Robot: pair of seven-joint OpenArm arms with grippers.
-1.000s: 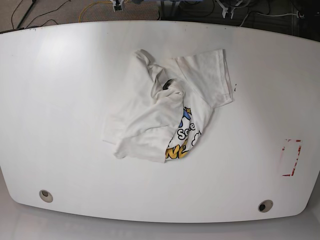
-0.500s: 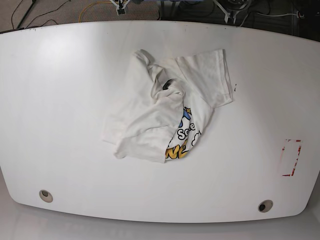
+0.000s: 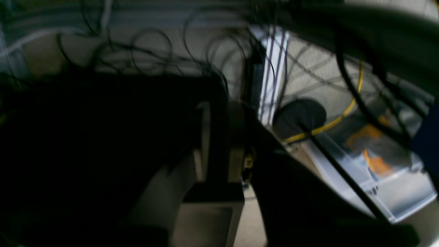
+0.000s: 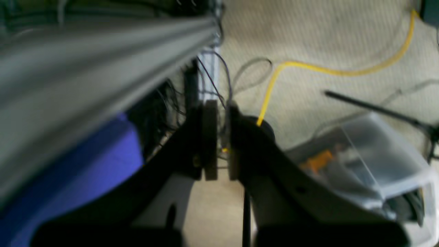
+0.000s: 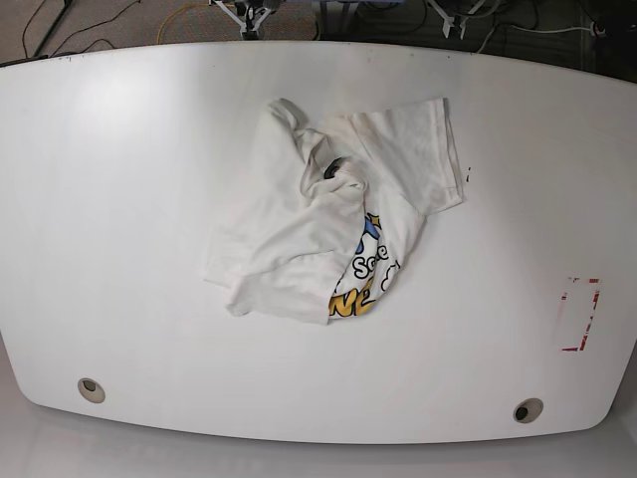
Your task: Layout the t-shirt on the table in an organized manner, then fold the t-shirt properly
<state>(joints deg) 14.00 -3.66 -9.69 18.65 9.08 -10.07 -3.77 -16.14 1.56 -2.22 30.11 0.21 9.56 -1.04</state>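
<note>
Your white cotton t-shirt (image 5: 333, 224) with blue and yellow cartoon lettering lies crumpled near the middle of the large white rounded table (image 5: 119, 199), well away from both grippers, which are off the tabletop past its far edge. Its long axis runs diagonally, from the sleeve at the far side on your left arm's half down to the bunched hem nearer your right arm's half. Your right gripper (image 4: 219, 140) is pressed together and empty. Your left gripper (image 3: 217, 144) looks nearly closed, holding nothing. Neither arm seems clearly nearer.
</note>
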